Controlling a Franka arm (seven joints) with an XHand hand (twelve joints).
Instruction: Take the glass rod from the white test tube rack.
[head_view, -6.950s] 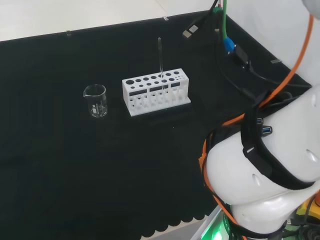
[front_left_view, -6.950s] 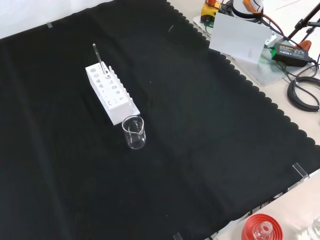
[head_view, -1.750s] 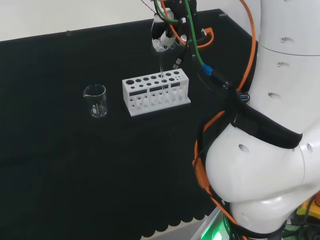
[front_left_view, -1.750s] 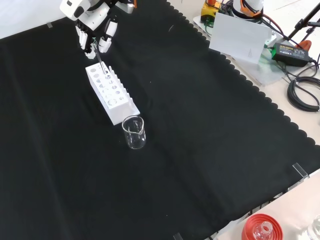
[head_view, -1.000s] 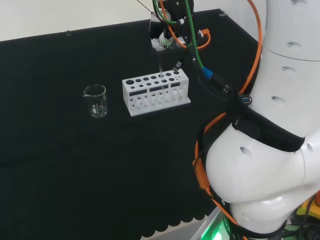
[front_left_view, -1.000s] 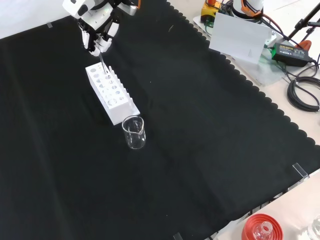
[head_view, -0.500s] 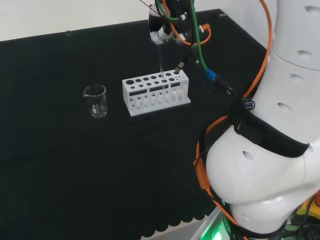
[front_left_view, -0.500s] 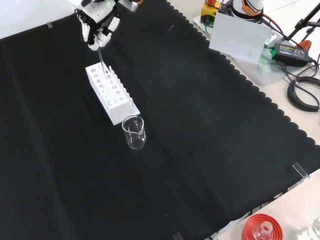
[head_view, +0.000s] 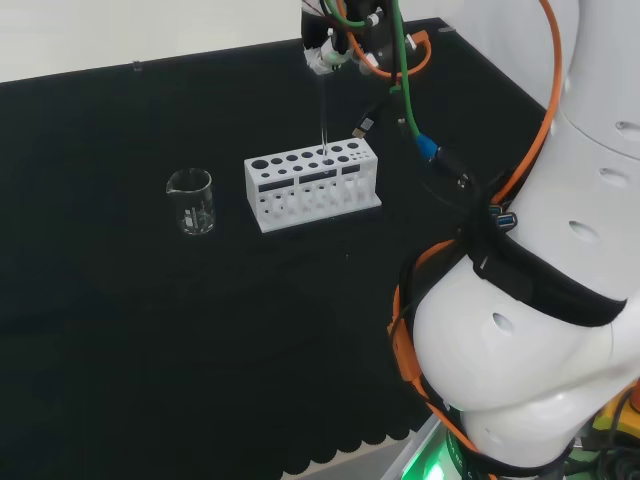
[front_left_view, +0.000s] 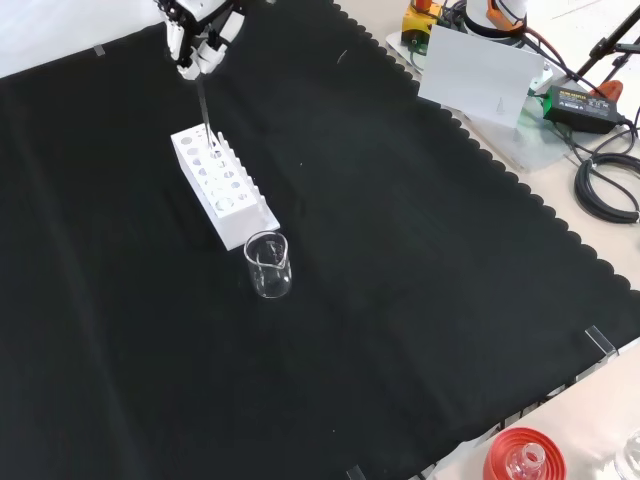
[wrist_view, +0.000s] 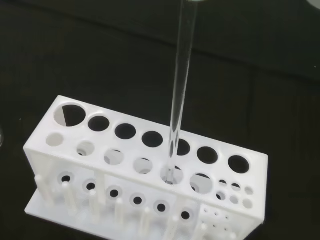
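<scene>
The black and white hand (front_left_view: 198, 35) sits above the far end of the white plastic test tube rack (front_left_view: 224, 186) in the front view, its fingers (front_left_view: 187, 60) curled in and pinching the top of the thin clear glass rod (front_left_view: 203, 108). The rod hangs upright from that pinch. In the wrist view its lower tip (wrist_view: 172, 159) is just at one of the rack's (wrist_view: 145, 172) round holes in the nearer row, and whether the tip is fully clear of the hole cannot be told.

In the head view the hand (head_view: 333, 47) is above the rack (head_view: 312, 184), beyond its right half, with the rod (head_view: 323, 112) running straight down to the rack's top face.

The rack stands on the black cloth surface (front_left_view: 420, 290). A small clear glass beaker (front_left_view: 268, 264) stands upright just beside the rack's near end in the front view, apart from the hand.
</scene>
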